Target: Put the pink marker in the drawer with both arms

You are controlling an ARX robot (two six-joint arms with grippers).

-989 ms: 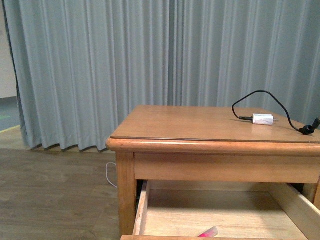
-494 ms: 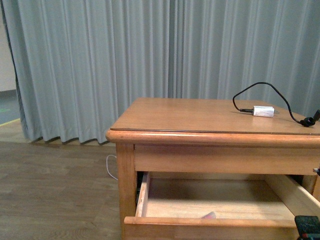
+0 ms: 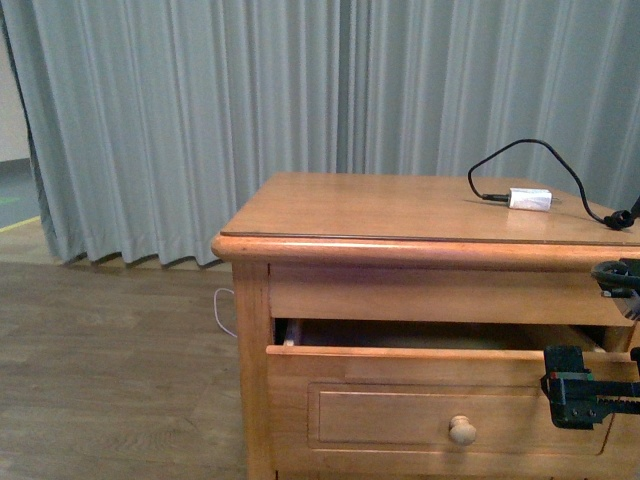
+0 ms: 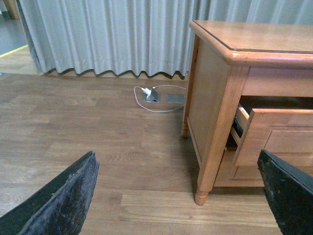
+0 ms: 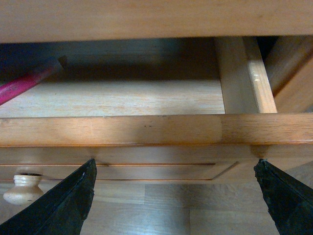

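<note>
Marker (image 5: 22, 84) lies flat on the bottom of the drawer (image 3: 400, 362), roughly behind the knob (image 3: 462, 430). Only a pink stretch shows in the right wrist view. Long axis slants against the drawer front. One end is cut by the frame edge, the other runs back into shadow under the worktop (image 3: 380, 205). Cap end not visible, so which way it points can't be told. In the front view the drawer front hides it.

Drawer is partly pulled out, with a narrow gap below the cabinet's top rail. Pale wood inside, holding the marker. Worktop carries a white charger (image 3: 529, 198) with a black cable (image 3: 520, 148) looping up behind it.

Right end effector (image 5: 174, 161): fingers spread wide, gripping nothing, just in front of the drawer front, with the knob near one finger. Probably not touching the wood, but the view is too close to be sure. In the front view part of its black body shows at the right edge, before the drawer front.

Left end effector (image 4: 176, 155): fingers wide apart, gripping nothing. It hangs over the floor (image 4: 98, 122) off to the side of the cabinet (image 4: 210, 98), well apart from the drawer.
</note>
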